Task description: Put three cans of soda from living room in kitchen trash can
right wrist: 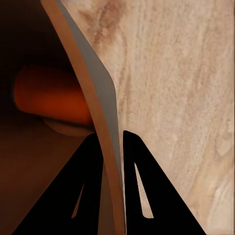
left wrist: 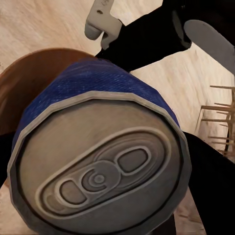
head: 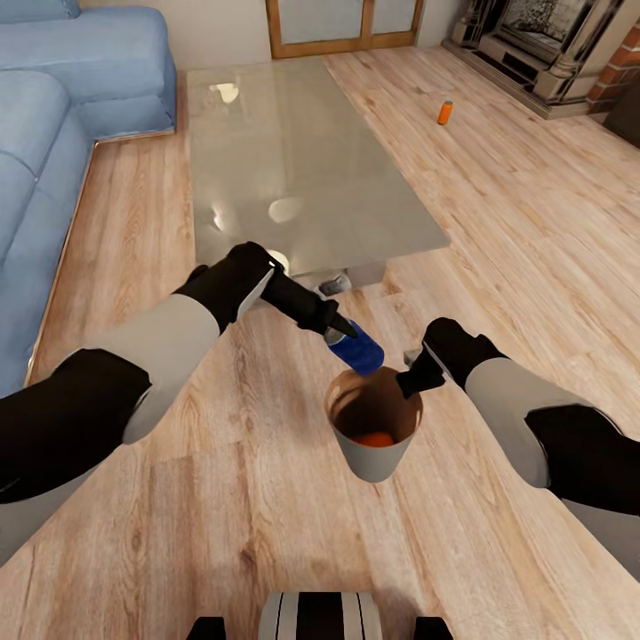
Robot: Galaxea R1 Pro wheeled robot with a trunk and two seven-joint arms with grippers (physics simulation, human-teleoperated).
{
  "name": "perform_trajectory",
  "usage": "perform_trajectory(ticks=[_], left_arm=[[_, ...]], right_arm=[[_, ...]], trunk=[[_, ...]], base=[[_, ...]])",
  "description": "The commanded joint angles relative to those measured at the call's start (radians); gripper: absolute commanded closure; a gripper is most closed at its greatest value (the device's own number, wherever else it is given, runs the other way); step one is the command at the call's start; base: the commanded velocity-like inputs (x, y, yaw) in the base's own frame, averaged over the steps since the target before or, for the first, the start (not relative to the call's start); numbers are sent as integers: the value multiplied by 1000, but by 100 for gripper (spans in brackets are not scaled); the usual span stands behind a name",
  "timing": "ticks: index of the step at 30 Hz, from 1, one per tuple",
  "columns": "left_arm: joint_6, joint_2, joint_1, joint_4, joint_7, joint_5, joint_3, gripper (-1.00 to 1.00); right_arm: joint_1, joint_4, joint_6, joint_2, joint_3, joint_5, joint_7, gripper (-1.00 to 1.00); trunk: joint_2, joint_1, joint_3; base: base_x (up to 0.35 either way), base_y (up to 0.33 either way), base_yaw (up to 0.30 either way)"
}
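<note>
Three cans to bin, one orange can (head: 377, 438) already inside. Left gripper (head: 347, 339) clamped on blue can (head: 359, 352), silvery top toward the wrist, long axis tilted down toward trash can (head: 373, 458), poised just above its far-left rim. Right gripper (right wrist: 111, 142) pinching the right rim, bin held off the wood floor (head: 267, 498). Last orange can (head: 444, 112) upright far right, near fireplace (head: 533, 44).

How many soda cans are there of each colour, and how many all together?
Orange-red cans: 2, one on the floor by the fireplace and one inside the bin.
Dark blue cans: 1, held over the bin by the left tool.
Total: 3 cans.
</note>
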Motion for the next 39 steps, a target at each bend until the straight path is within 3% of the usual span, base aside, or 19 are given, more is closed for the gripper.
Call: perform_trajectory(ticks=[1, 4, 5, 8, 9, 12, 18, 26, 29, 34, 36, 38, 39], left_arm=[[0, -2, 1, 0, -1, 1, -10, 100], [0, -4, 11, -1, -1, 1, -43, 100], [0, -5, 25, -1, 0, 0, -74, 100], [0, -5, 41, -1, 3, 0, -110, 100], [0, -5, 55, -1, 9, -1, -150, 100], [0, -5, 73, -2, 14, -1, -183, 100], [0, -6, 142, -65, 40, -1, -213, 100], [0, -8, 161, -101, 62, 0, -220, 100], [0, -7, 167, -102, 67, 0, -224, 100], [0, -6, 200, -102, 129, -1, -255, 100], [0, -4, 206, -100, 137, -2, -293, 100], [0, -1, 210, -97, 140, -1, -383, 100], [0, -1, 210, -96, 141, -1, -401, 100]], right_arm=[[-1, 0, 7, 3, -9, -27, 5, 100], [-1, 0, 7, 7, -9, -27, 5, 100], [-1, 0, 7, 10, -9, -27, 5, 100], [-2, 0, 7, 15, -9, -27, 5, 100], [-2, 0, 7, 18, -9, -27, 5, 100], [-3, 1, 7, 29, -10, -27, 5, 100], [-6, 4, 7, 56, -46, -27, 1, 100], [-8, 11, 7, 106, -59, -26, 0, 100], [-9, 14, 7, 114, -59, -25, 0, 100], [-14, 18, 7, 120, -59, -25, -9, 100], [-17, 18, 7, 120, -59, -25, -11, 100], [-19, 19, 7, 120, -59, -25, -12, 100], [-19, 19, 7, 120, -59, -25, -12, 100]], trunk=[[0, 0, 0], [0, 0, 0], [0, 0, 0], [0, 0, 0], [0, 0, 0], [0, 0, 0], [0, 0, 0], [0, 0, 0], [0, 0, 0], [0, 0, 0], [0, 0, 0], [0, 0, 0], [0, 0, 0]], base=[[0, 0, 0], [0, 0, 0], [0, 0, 0], [0, 0, 0], [0, 0, 0], [0, 0, 0], [0, 0, 0], [0, 0, 0], [0, 0, 0], [0, 0, 0], [0, 0, 0], [0, 0, 0], [0, 0, 0]])
